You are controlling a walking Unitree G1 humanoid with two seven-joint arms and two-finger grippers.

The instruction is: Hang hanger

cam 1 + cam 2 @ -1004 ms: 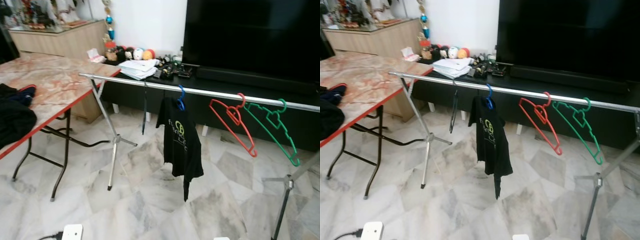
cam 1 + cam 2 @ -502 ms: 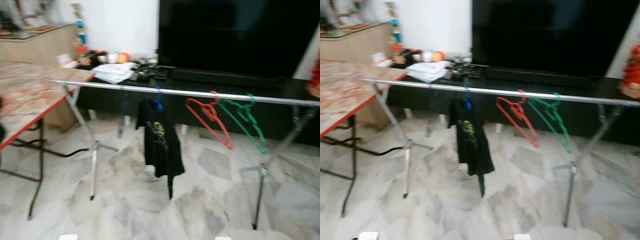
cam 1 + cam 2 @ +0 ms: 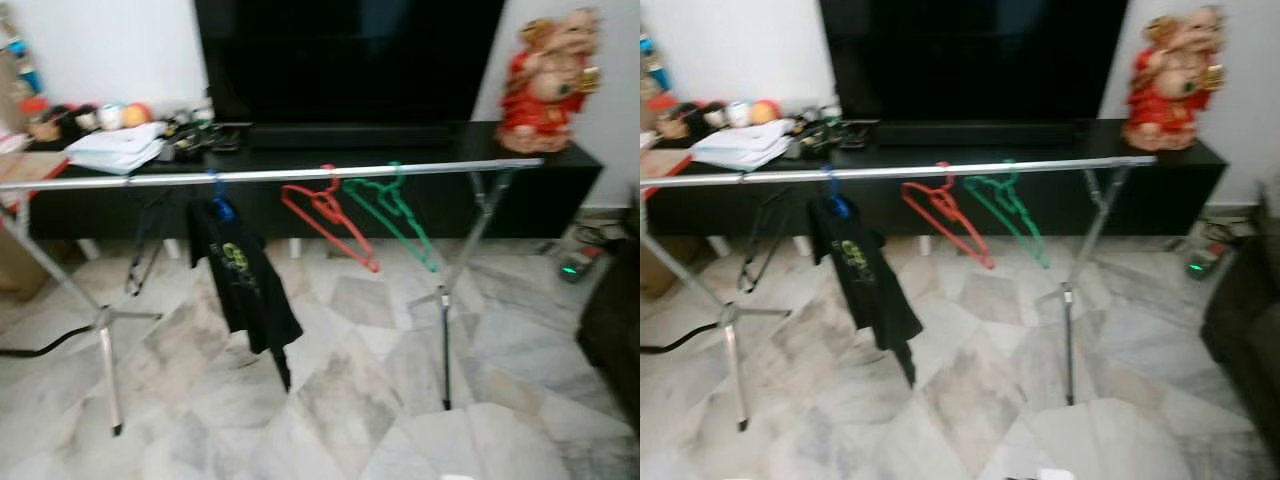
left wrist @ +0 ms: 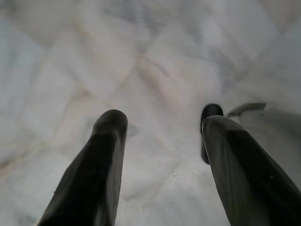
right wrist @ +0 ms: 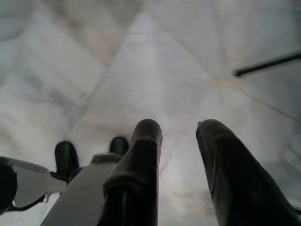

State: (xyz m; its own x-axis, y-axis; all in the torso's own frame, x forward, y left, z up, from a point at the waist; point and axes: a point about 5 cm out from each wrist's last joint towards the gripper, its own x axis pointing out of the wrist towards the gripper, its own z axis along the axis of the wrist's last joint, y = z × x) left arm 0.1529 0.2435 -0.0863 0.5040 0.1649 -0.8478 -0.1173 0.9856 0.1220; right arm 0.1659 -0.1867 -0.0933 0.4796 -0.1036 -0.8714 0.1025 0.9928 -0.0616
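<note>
1. Floor (image 3: 380, 400): pale grey-and-white marble tiles; both eye views are somewhat blurred.
2. Far wall: a large dark television (image 3: 350, 60) above a long black cabinet (image 3: 560, 190). On the cabinet's right end stands a red and gold figurine (image 3: 545, 70); on its left end lie a stack of white papers (image 3: 115, 148) and small mixed items too blurred to name.
3. Clothes rail (image 3: 290, 175): a silver bar running left to right in front of the cabinet, carried on crossed silver legs (image 3: 445, 300).
4. Items on the rail, left to right: a blue hanger (image 3: 218, 200) carrying a black T-shirt (image 3: 240, 290) with a yellow-green print; a bare red hanger (image 3: 325, 220); a bare green hanger (image 3: 395, 215). The red and green hangers hang just beside each other near mid-rail, both tilted. A thin dark item (image 3: 140, 250), possibly another hanger, hangs left of the T-shirt; it cannot be identified.
5. Far right edge: a dark piece of furniture (image 3: 615, 320), with a cable and a small lit device (image 3: 572, 268) on the floor near it.
6. Left gripper (image 4: 162, 136): pointed down at the marble floor, its fingers (image 4: 106, 160) spread wide with nothing between them; part of the robot's own body lies beside one finger.
7. Right gripper (image 5: 178, 141): also pointed at the floor, the fingers (image 5: 141, 160) set a narrower gap apart and empty; the wrist view also takes in the robot's left gripper and a dark thin bar (image 5: 268, 63) across the tiles.
</note>
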